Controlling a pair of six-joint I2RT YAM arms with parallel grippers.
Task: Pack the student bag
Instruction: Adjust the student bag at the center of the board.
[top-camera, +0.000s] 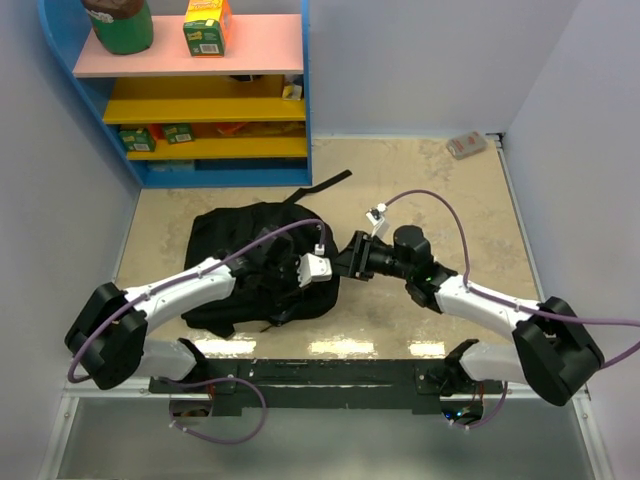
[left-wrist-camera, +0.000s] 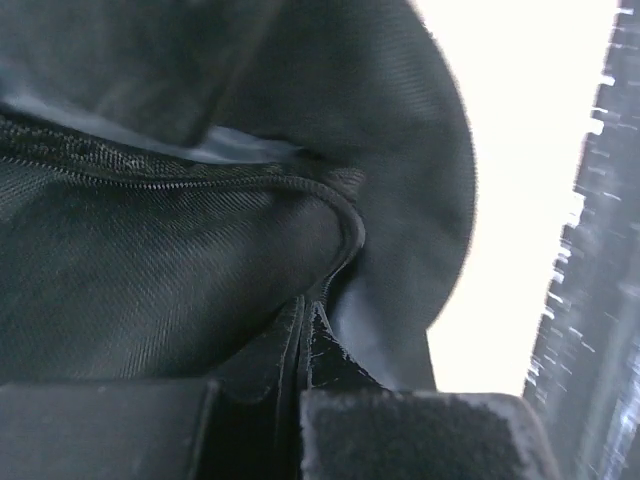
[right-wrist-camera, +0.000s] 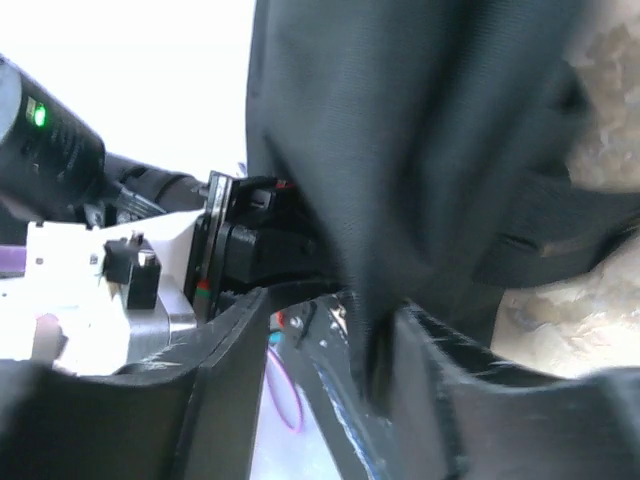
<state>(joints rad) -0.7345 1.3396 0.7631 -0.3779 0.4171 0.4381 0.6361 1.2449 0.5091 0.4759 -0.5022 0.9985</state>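
Black bag (left-wrist-camera: 150, 290) in closed left hand (left-wrist-camera: 303, 385)

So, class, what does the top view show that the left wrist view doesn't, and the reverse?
Top only: the shelf, the left arm, the right arm and the whole bag on the table. Left wrist only: the bag's zip close up, with fabric pinched in the left gripper. Both: the black bag.

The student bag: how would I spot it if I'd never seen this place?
Find the beige table in front of the blue shelf. The student bag lies near its middle. It's the only big, floppy black thing there, with straps poking out.
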